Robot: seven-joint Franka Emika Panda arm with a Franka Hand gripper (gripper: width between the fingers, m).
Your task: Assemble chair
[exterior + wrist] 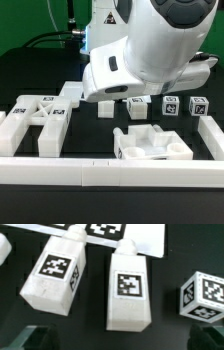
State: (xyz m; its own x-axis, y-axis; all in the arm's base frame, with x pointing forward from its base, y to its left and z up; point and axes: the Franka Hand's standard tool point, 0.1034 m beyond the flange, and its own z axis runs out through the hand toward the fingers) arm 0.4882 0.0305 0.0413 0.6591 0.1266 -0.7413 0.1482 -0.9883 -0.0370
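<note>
1. Two dark fingertips (pixel 30 338) of the hand (pixel 118 340) stand wide apart with nothing between them; it hangs empty above the black surface (pixel 92 325).
2. Nearest lies the middle post (pixel 130 288), flat and tag up. A second post (pixel 58 274) is just beside it, and a tagged cube (pixel 205 294) is near its other side.
3. Both posts run lengthwise from the hand toward the marker board (pixel 150 235), pegged ends at the board, the second slightly skewed.
4. The gaps look narrow, so a descending finger could strike the second post or the tagged cube and knock it askew.
</note>
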